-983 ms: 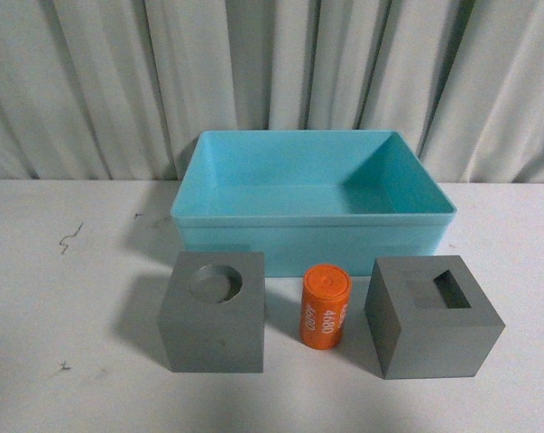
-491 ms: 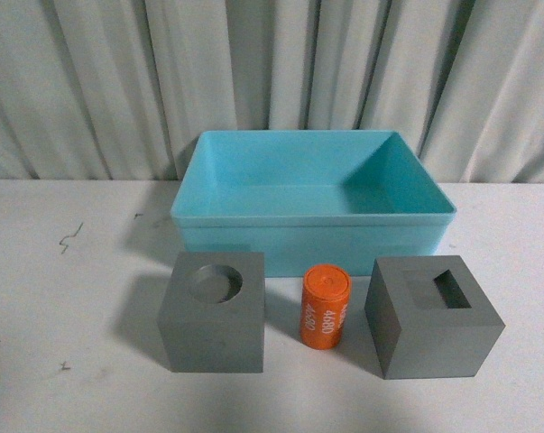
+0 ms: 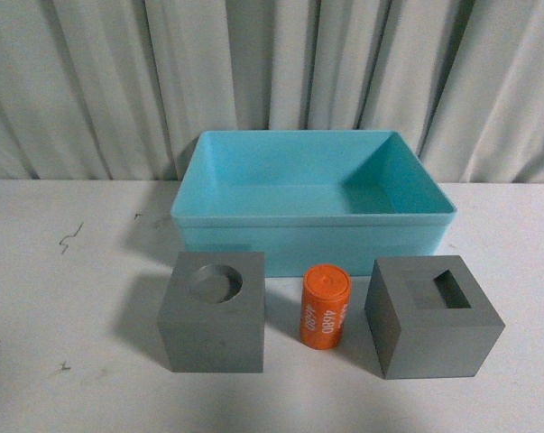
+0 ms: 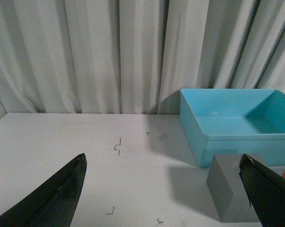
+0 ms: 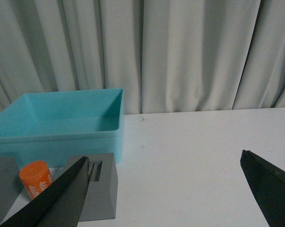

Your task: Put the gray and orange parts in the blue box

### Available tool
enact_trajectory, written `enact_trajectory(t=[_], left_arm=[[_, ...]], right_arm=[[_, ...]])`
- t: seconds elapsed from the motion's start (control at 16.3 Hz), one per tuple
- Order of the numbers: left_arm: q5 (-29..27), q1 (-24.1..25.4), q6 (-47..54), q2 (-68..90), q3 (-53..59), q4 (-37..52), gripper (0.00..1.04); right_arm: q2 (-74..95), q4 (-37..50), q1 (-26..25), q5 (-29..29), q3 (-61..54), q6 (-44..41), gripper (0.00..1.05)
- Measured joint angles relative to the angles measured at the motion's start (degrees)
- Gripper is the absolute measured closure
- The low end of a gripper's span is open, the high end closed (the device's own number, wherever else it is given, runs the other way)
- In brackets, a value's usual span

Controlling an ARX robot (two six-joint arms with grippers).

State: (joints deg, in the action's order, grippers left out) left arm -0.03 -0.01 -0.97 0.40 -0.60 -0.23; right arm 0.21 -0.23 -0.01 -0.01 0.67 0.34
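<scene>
- All three parts stand on the table (image 3: 64, 361) in one row just in front of the blue box's (image 3: 312, 242) near wall, none inside it yet; the box is empty.
- The round-recess cube (image 3: 214, 317) is on the robot's left, the square-recess cube (image 3: 432, 323) on its right, and the orange cylinder (image 3: 326, 307) between them, apart from both.
- The cylinder stands on end, long axis upright, so a side-on pinch across its round body looks the natural approach.
- The left gripper (image 4: 162, 161) is spread wide and holds nothing. The round-recess cube lies ahead of it and off toward the inner finger, not between the fingers.
- The right gripper (image 5: 165, 158) is likewise spread wide and empty, with the square-recess cube ahead and behind its inner finger.
- Judging by this, each arm is nearer its own side's cube; which arm is nearer the cylinder I cannot tell, as the front view shows neither arm.
- Every part must travel away from the robot and up over the near rim.
</scene>
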Motion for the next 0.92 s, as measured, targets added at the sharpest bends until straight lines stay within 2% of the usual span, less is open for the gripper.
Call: enact_trajectory(t=[0.92], left_arm=[[0.0, 0.0, 0.0, 0.0, 0.0, 0.0, 0.07]], right_arm=[[0.0, 0.0, 0.0, 0.0, 0.0, 0.0, 0.06]])
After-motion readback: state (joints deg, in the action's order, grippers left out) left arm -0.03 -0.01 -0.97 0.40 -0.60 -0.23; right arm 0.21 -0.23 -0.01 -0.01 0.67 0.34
